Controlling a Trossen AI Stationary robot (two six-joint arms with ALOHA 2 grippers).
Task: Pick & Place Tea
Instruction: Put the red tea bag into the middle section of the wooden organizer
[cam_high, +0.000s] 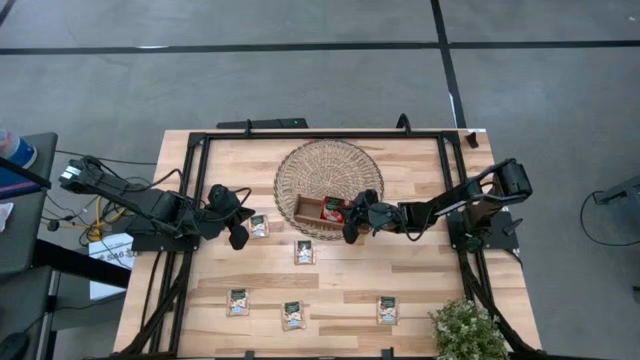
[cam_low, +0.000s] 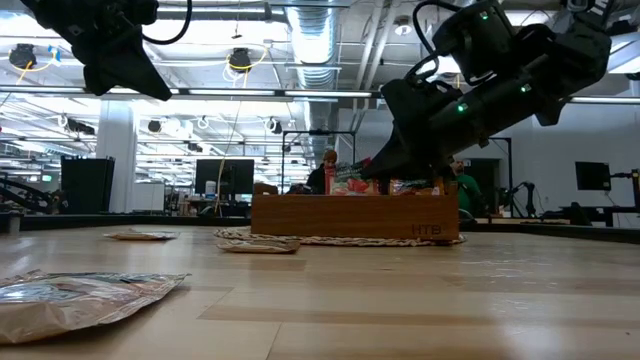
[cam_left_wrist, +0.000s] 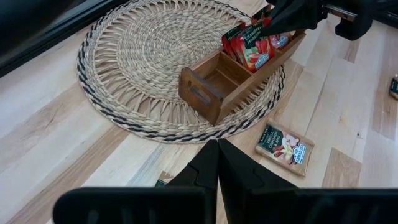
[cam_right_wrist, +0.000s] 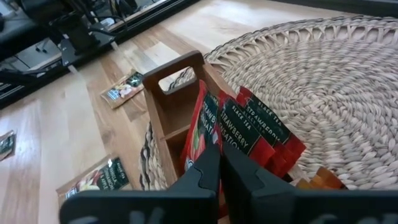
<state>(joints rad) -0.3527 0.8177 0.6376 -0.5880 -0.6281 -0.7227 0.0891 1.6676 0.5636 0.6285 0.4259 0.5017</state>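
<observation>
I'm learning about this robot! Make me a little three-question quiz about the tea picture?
1. True or false: the wooden tray sits on the woven mat.
2. How many tea sachets lie flat on the bare table in the high view?
3. Which pincer is over the tray's red sachets: A) left pincer B) right pincer?

Key: 1 true; 2 five; 3 B.

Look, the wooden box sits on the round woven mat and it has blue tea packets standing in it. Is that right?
Not quite. The tea packets standing in the wooden box are red, not blue, as the right wrist view shows. The box does sit on the round woven mat.
</observation>
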